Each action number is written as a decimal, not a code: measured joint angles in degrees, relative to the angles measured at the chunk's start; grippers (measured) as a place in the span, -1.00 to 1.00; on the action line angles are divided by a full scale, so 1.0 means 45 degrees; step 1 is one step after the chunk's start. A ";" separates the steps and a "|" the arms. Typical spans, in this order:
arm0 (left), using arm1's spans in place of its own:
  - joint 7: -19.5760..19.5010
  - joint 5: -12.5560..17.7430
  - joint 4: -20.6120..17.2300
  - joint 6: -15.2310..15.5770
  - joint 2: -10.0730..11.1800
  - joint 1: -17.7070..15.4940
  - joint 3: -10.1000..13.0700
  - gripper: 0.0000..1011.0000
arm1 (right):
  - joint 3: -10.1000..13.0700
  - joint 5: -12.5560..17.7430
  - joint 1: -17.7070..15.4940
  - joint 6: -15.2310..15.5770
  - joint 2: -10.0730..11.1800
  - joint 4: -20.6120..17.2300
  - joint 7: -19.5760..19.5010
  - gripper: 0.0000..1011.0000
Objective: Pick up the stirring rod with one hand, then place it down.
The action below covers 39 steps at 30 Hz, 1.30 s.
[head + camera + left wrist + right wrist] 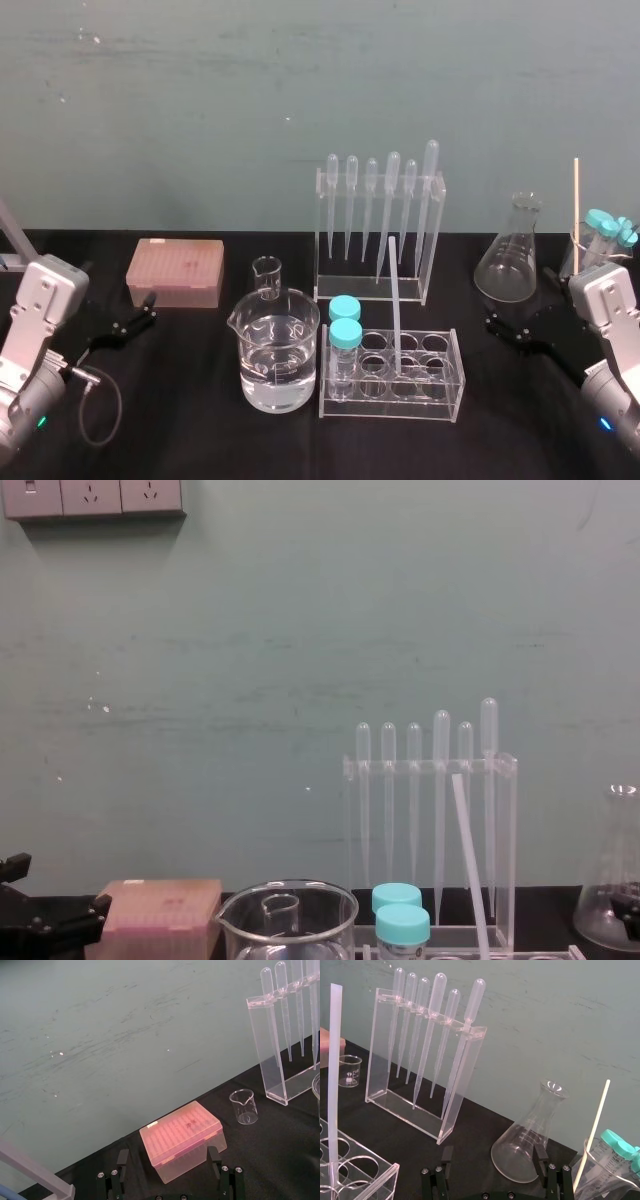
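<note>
The stirring rod (pixel 396 300) is a long translucent-white rod that stands leaning in a middle hole of the clear test tube rack (pixel 440 398) at the table's centre. It also shows as the stirring rod (pixel 334 1085) and as the stirring rod (pixel 468 860). My right gripper (pixel 520 300) rests at the right side of the table, open and empty, well to the right of the rod. Its black fingers (pixel 447 1156) frame the flask. My left gripper (pixel 148 310) sits at the far left, open, with its fingers (pixel 122 1159) pointing at the pink box.
A pipette stand (pixel 378 225) with several bulb-topped pipettes is behind the rack. A water-filled beaker (pixel 275 350), a small beaker (pixel 267 275) and a pink tip box (pixel 175 270) stand to the left. A conical flask (pixel 512 255) and a beaker (pixel 585 255) holding a wooden stick and capped tubes stand at the right.
</note>
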 joint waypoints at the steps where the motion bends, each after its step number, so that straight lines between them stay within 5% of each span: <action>1: 0.0000 0.0000 0.0001 0.0000 0.0001 0.0000 0.0000 0.98 | 0.0001 0.0001 0.0000 0.0000 0.0000 0.0000 -0.0001 0.98; 39: 0.0000 0.0000 0.0000 0.0000 0.0001 0.0000 -0.0001 0.98 | 0.0001 0.0001 -0.0001 -0.0001 0.0000 0.0001 0.0001 0.98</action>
